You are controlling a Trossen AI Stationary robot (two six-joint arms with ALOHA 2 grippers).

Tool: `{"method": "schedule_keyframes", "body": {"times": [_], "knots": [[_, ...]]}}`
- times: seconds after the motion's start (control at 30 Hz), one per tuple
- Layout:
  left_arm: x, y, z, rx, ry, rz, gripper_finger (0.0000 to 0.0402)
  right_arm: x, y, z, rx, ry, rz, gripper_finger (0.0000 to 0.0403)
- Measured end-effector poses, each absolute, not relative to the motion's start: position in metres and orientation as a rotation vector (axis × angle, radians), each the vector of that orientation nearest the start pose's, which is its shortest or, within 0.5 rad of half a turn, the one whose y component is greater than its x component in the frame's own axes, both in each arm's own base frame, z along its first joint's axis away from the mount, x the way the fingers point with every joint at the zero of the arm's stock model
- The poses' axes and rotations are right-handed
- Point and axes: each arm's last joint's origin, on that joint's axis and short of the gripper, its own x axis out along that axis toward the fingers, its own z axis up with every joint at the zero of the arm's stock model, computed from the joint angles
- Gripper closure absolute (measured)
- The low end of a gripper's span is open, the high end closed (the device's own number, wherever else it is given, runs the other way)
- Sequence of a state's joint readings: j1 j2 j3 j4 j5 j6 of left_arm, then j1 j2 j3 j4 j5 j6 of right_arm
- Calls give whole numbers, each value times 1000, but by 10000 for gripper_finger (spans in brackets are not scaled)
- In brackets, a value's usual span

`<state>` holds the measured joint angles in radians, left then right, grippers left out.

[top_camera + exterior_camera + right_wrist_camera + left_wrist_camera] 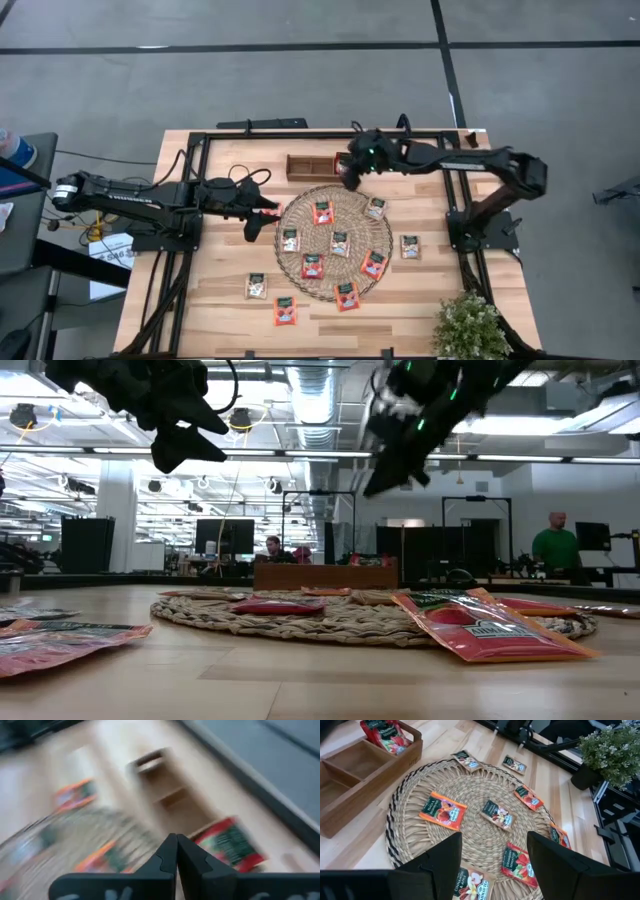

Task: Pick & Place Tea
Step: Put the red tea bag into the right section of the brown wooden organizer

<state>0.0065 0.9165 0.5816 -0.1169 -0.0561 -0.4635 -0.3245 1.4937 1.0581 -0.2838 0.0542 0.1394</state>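
Several tea packets lie flat on the round woven mat [352,195], for instance a red-orange one [322,211] and a beige one [340,242]. More lie on the bare table [410,246] [286,310]. One red packet [385,732] [230,845] sits in an end compartment of the wooden tray [305,165]. My left gripper [260,222] [495,850] hangs open above the mat's left rim. My right gripper [350,175] [176,840] is shut above the tray's right end, holding nothing that shows.
A potted plant [470,325] stands at the table's near right corner. The arms' black frames run along the left, right and far edges. Bare wood shows near the tray's left side and along the near edge. People stand in the room beyond the table.
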Motion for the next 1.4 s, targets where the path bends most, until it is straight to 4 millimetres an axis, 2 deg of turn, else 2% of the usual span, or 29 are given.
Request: {"method": "schedule_keyframes", "body": {"times": [0.17, 0.37, 0.47, 0.57, 0.67, 0.83, 0.97, 1.03, 1.13, 1.23, 1.4], "knots": [[197, 2, 247, -458, 436, 138, 185, 281, -66, 292, 182, 707, -280, 402], [198, 1, 247, -516, 435, 126, 185, 234, -41, 328, 199, 660, -241, 402], [198, 0, 248, -534, 430, 95, 185, 207, -35, 339, 208, 604, -239, 402], [198, -1, 249, -564, 432, 69, 185, 176, -31, 340, 246, 507, -274, 402], [200, -4, 252, -569, 407, 36, 185, 147, -24, 332, 299, 369, -286, 402], [206, -12, 256, -570, 356, -14, 185, 112, -12, 298, 405, 127, -228, 402], [223, -18, 266, -562, 366, -26, 185, 92, -5, 267, 478, -57, -169, 402], [237, -20, 272, -543, 396, -31, 185, 87, -3, 251, 498, -121, -152, 402], [256, -23, 280, -507, 505, -15, 185, 78, -1, 237, 521, -240, -119, 402], [275, -24, 289, -451, 652, 6, 185, 82, 0, 223, 526, -236, -131, 402], [304, -27, 297, -388, 848, 21, 185, 85, 2, 223, 533, -220, -119, 402]]}}
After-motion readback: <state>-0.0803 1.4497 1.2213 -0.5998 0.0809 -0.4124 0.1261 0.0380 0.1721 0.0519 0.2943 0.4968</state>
